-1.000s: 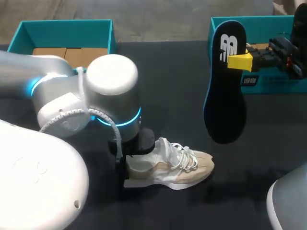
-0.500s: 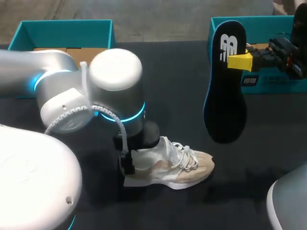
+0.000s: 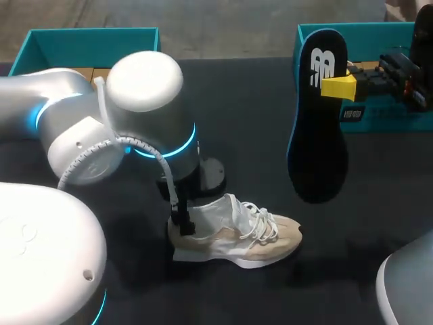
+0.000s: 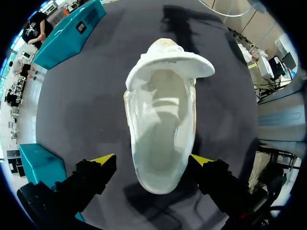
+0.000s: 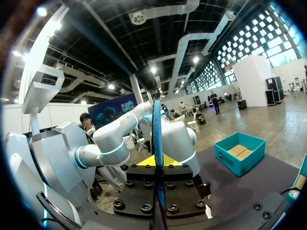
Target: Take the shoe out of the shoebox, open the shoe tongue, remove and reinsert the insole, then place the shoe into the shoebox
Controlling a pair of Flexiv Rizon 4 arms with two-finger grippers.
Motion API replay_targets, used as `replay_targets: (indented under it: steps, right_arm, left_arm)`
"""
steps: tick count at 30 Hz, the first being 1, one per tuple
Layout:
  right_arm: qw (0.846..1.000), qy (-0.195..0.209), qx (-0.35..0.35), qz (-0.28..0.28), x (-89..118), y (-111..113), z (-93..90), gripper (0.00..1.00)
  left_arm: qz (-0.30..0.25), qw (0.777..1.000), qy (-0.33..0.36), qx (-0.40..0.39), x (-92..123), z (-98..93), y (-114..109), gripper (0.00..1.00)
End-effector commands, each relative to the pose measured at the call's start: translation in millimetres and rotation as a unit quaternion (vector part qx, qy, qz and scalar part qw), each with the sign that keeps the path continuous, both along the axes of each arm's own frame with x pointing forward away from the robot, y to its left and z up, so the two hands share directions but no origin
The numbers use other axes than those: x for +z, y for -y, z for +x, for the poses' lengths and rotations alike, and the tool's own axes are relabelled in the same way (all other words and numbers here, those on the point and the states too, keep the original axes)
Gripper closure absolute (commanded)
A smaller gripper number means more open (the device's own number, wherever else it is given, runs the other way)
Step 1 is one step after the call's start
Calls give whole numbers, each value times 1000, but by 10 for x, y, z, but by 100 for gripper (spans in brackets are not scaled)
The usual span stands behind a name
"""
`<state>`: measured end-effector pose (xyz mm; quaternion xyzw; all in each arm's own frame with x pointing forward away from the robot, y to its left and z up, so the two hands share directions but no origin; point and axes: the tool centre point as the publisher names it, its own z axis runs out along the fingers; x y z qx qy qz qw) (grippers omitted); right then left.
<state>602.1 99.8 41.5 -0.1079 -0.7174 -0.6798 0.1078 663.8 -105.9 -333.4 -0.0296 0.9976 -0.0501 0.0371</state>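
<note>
The beige-and-white shoe (image 3: 233, 233) lies on its sole on the dark counter (image 3: 250, 108), toe toward my right, its mouth gaping wide. The left gripper (image 4: 152, 160) hangs over the heel — jaws apart, one on each side of it. Well apart, the right gripper (image 3: 336, 87) has its jaws clamped on the black insole (image 3: 316, 122) — held upright in the air before a teal shoebox (image 3: 385, 116).

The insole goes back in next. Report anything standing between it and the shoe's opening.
The left arm stands over the heel of the shoe, open jaws straddling it, partly covering the opening from above. Otherwise only bare table lies between the shoe and the insole held by the right arm.
</note>
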Motion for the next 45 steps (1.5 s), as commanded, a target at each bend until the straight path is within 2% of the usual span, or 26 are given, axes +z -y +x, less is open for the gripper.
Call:
replay_targets:
  steps: [1, 21, 26, 38, 45]
  right_arm:
    - [1000, -1, 2, -1, -3, -20, 25, 100]
    - [1000, -1, 2, -1, -3, -20, 25, 100]
    - [1000, -1, 2, -1, -3, -20, 25, 100]
    - [1000, -1, 2, -1, -3, -20, 25, 100]
    - [1000, -1, 2, -1, -3, -20, 25, 100]
  left_arm:
    - [2, 1000, -10, -4, -28, 105, 86, 0]
    - [-3, 1000, -8, -19, 76, 307, 352, 0]
    - [2, 1000, -21, -22, -46, 388, 442, 0]
    - [-7, 998, -48, -34, -285, 409, 548, 0]
    - [0, 998, -54, -33, -393, 423, 596, 4]
